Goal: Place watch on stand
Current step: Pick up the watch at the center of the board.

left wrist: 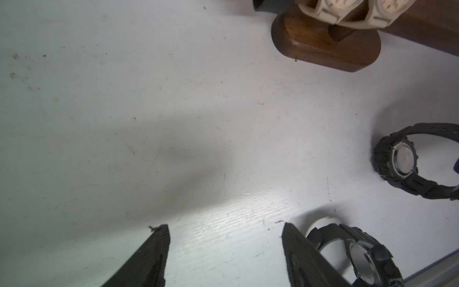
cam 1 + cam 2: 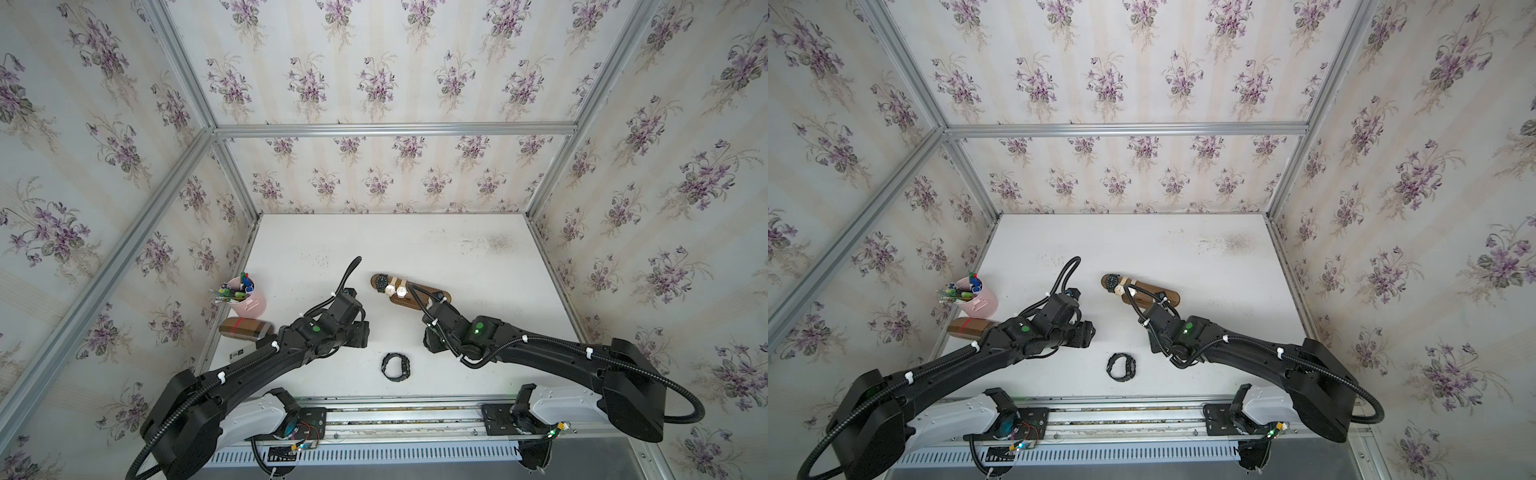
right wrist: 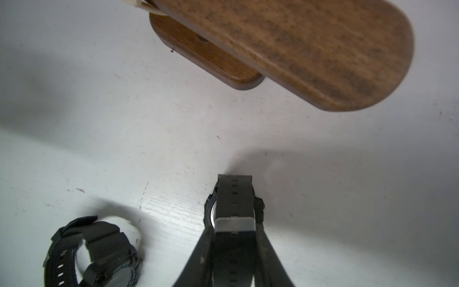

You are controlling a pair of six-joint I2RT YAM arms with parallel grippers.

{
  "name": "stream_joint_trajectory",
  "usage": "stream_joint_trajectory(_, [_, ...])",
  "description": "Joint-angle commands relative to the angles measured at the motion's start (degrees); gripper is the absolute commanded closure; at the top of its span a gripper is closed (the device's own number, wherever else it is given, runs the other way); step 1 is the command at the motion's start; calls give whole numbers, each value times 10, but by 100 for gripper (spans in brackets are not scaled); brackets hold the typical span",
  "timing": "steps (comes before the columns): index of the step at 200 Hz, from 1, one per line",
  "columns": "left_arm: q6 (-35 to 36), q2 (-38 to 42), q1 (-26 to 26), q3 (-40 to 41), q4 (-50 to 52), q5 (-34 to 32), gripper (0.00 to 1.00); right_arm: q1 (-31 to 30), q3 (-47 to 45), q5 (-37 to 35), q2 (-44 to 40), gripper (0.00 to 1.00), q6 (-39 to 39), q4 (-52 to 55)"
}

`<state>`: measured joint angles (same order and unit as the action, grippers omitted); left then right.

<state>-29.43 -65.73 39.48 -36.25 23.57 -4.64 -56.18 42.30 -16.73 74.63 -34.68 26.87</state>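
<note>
The dark wooden stand (image 2: 430,296) (image 3: 298,47) sits mid-table and carries one black and two beige watches (image 2: 390,287) at its left end. In the right wrist view my right gripper (image 3: 234,225) is closing on the strap of a black watch (image 3: 234,196), low over the table just in front of the stand's bare end. In both top views my right arm hides that watch. A second black watch (image 2: 396,366) (image 3: 94,253) lies loose near the front edge. My left gripper (image 1: 226,226) is open and holds nothing, with the loose watch (image 1: 360,256) beside one finger.
A pink cup of pens (image 2: 249,301) and a brown box with red tape (image 2: 245,326) stand at the left edge of the white table (image 2: 478,249). Wallpapered walls with metal framing enclose three sides.
</note>
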Motion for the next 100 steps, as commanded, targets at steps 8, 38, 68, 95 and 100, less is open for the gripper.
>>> stream_joint_trajectory(8, [-4,-1,2,-2,-13,-13,27,0,5,-35,6,79,-8,29])
stream_joint_trajectory(38, [1,-1,2,-1,-7,-15,27,1,12,-49,16,69,-5,42])
stream_joint_trajectory(68, [2,1,2,0,-8,-17,27,-1,27,-64,31,64,-1,61])
stream_joint_trajectory(95, [7,-6,2,-2,-11,-16,26,-1,39,-64,49,67,12,67])
stream_joint_trajectory(100, [9,-7,2,-4,-9,-16,26,-2,41,-65,53,68,14,69])
